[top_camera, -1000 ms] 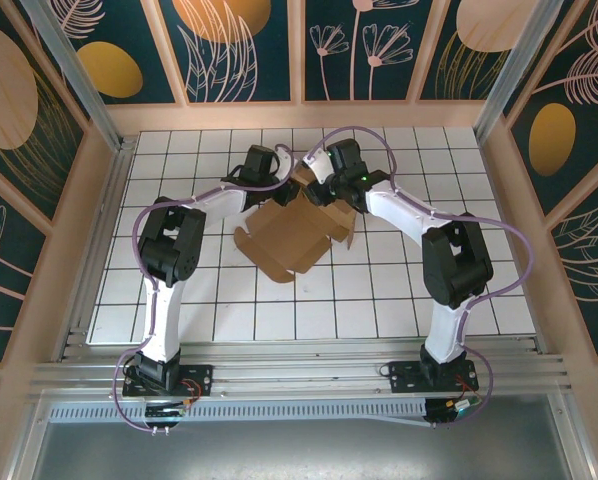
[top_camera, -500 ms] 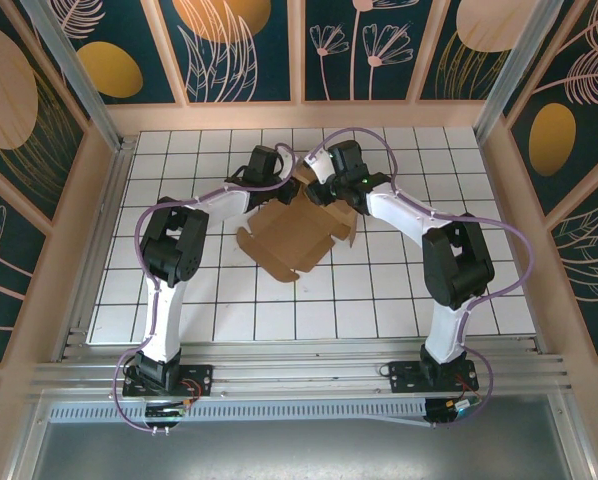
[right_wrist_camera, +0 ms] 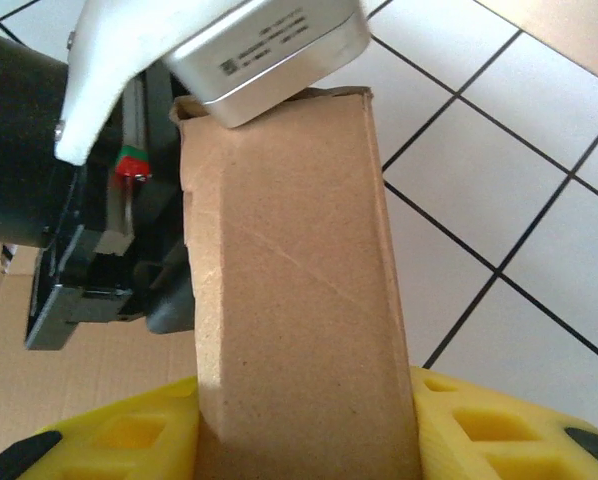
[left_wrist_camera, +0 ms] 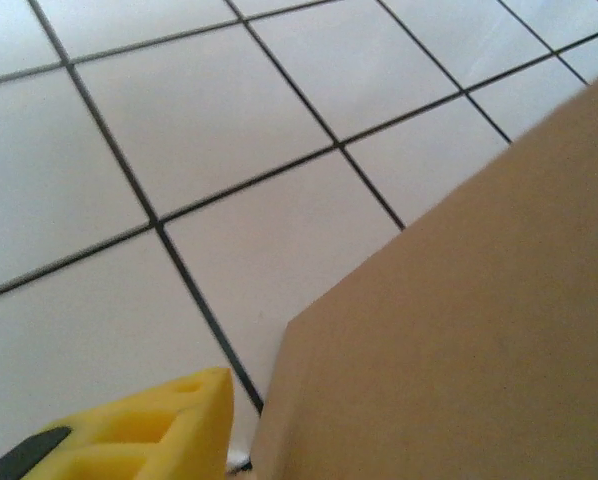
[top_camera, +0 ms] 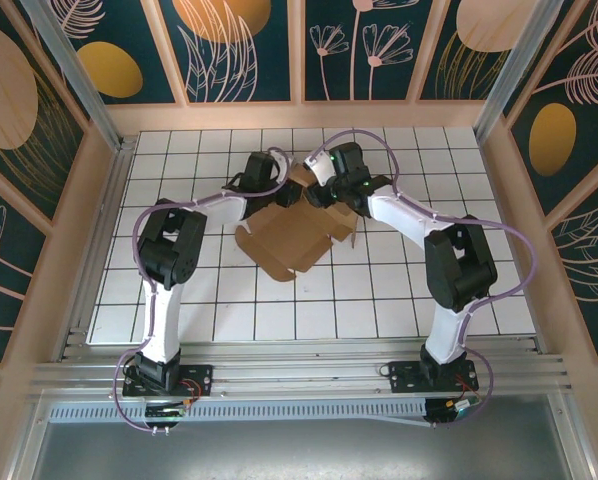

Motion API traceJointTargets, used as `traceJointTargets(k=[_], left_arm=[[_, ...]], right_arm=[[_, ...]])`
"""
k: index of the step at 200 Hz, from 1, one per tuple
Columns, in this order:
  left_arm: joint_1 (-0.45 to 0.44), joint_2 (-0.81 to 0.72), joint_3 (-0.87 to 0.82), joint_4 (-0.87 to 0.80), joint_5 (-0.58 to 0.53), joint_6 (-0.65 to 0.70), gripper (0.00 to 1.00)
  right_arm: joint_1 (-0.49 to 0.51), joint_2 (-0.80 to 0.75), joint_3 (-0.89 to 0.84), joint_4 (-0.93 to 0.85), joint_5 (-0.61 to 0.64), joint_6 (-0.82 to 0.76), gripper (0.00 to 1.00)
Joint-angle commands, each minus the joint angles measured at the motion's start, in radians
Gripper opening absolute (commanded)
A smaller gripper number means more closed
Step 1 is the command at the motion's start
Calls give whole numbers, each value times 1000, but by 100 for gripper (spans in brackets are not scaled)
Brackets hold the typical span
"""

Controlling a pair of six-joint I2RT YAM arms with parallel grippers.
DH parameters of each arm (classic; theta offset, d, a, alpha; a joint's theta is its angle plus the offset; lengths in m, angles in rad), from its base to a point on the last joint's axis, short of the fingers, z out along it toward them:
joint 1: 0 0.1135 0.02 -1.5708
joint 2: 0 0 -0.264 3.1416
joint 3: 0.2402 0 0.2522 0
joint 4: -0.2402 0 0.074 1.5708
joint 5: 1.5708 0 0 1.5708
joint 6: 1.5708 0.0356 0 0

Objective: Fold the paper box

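White-tiled table (top_camera: 379, 300) with black grid lines, aluminium rail (top_camera: 299, 372) at the near edge, both arms bent inward and crowding over the far end of the paper box (top_camera: 289, 240) mid-table. Plain tan kraft card, unprinted, mostly flat with notched edges and creases, set cornerwise to the grid, one corner toward the rail, long axis roughly near-to-far, far flap stood upright. At that flap: right gripper (top_camera: 316, 192) clamped on the card, yellow fingers (right_wrist_camera: 129, 435) on either side; left gripper (top_camera: 282, 190) just beside, opening impossible to tell; dark floral wall panels (top_camera: 244, 50) beyond.
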Motion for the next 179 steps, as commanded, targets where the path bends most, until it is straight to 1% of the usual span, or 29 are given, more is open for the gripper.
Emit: traceJointTargets(k=[1, 13, 45, 59, 70, 78, 92, 110, 130, 149, 162, 179], left_arm=[[12, -103, -110, 25, 12, -59, 54], [12, -157, -166, 42, 15, -84, 57], [11, -315, -292, 55, 21, -163, 58], [12, -385, -324, 55, 8, -190, 58], [12, -411, -310, 11, -3, -198, 58], [13, -451, -290, -21, -18, -210, 58], [23, -466, -233, -91, -59, -248, 57], [50, -459, -149, -159, -74, -309, 55], [74, -423, -59, -204, -25, -340, 55], [82, -316, 60, -276, 23, -323, 55], [83, -249, 138, -303, 74, -313, 55], [83, -153, 253, -351, 152, -315, 56]], right_arm=[[8, -38, -12, -23, -41, -7, 47], [4, -35, -10, -19, -42, -13, 47], [-3, -19, 5, -23, -48, -25, 49], [-3, -12, 15, -31, -60, -30, 49], [-3, -5, 21, -30, -69, -30, 51], [-1, 2, 30, -37, -77, -32, 55], [0, 10, 56, -60, -87, -19, 63], [0, -17, 69, -59, -108, 4, 72], [-3, -90, 35, -6, -115, 47, 82], [-9, -168, -3, 41, -105, 104, 87], [-24, -224, -21, 46, -84, 206, 88], [-75, -320, -100, 67, -63, 449, 86]])
